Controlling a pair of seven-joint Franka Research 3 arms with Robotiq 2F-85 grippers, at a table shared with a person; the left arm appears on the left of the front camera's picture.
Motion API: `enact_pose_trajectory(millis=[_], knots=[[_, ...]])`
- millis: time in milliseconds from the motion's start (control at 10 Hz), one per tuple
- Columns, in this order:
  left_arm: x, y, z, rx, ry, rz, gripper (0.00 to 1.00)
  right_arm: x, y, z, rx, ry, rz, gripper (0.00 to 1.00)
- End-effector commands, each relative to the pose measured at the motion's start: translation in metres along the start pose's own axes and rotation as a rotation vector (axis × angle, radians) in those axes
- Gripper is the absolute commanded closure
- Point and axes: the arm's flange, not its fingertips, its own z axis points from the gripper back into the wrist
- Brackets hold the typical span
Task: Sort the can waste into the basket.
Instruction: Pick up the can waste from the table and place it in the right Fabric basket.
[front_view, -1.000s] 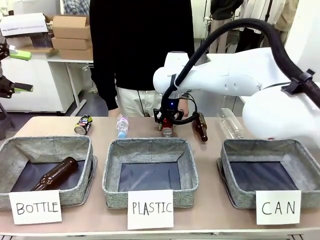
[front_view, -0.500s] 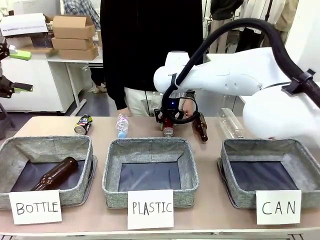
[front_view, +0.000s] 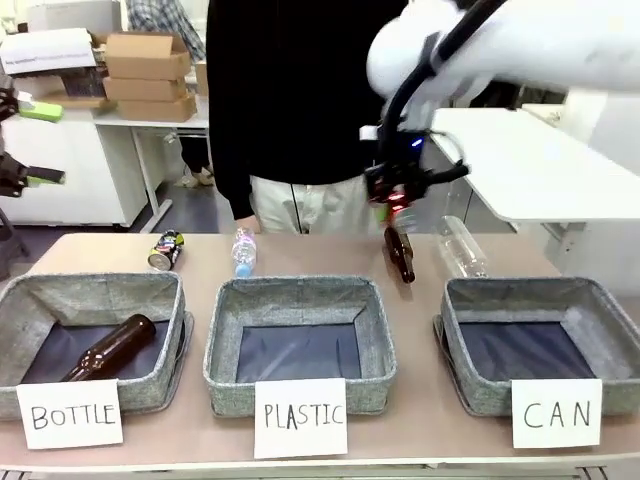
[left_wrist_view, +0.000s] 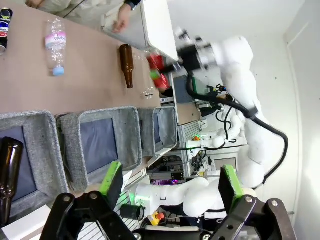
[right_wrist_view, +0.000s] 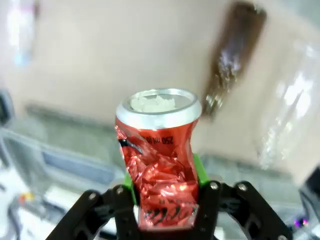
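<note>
tan table (front_view: 110, 250): three grey fabric baskets are lined along the near edge, and loose waste is strewn along the far edge.
can basket (front_view: 480, 395): set at the right end of the row, signed "can", with dark lining seen inside.
right gripper (front_view: 398, 195): hung high over the far side of the table, green pads (right_wrist_view: 200, 172) clamped on the red can (right_wrist_view: 160, 145).
left gripper (left_wrist_view: 170, 180): held off beside the table, fingers spread wide apart.
brown bottle (front_view: 400, 255): laid on the table under the raised gripper, with a clear plastic bottle (front_view: 462, 248) just beside it.
red can: crumpled, silver top turned outward, held in the air above the brown bottle, not yet over the can basket.
black can (front_view: 166, 249): laid on its side at the far left, beyond the bottle basket (front_view: 100, 285), well apart from the can basket.
</note>
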Motion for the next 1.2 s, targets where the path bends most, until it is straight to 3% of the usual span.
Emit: enact_pose_trajectory(millis=[0, 100, 300, 500, 800, 900, 1000, 1100], knots=[[0.000, 0.000, -0.001, -0.022, -0.005, -0.021, 0.00, -0.140, -0.060, -0.012, 0.028, 0.132, 0.070, 1.00], [0.000, 0.000, -0.001, -0.022, -0.005, -0.021, 0.00, -0.180, -0.081, -0.033, 0.033, 0.157, 0.157, 1.00], [0.000, 0.000, -0.001, -0.022, -0.005, -0.021, 0.00, -0.234, -0.117, -0.073, 0.186, 0.037, 0.212, 1.00], [0.000, 0.000, -0.001, -0.022, -0.005, -0.021, 0.00, -0.245, -0.126, -0.091, 0.252, 0.032, 0.209, 1.00], [0.000, 0.000, -0.001, -0.022, -0.005, -0.021, 0.00, -0.242, -0.128, -0.093, 0.253, 0.026, 0.202, 1.00], [0.000, 0.000, -0.001, -0.022, -0.005, -0.021, 0.00, -0.239, -0.131, -0.093, 0.260, 0.027, 0.192, 0.46], [0.000, 0.000, -0.001, -0.022, -0.005, -0.021, 0.00, -0.239, -0.131, -0.094, 0.254, 0.027, 0.188, 0.00], [0.000, 0.000, -0.001, -0.022, -0.005, -0.021, 0.00, -0.239, -0.131, -0.094, 0.252, 0.025, 0.178, 0.00]])
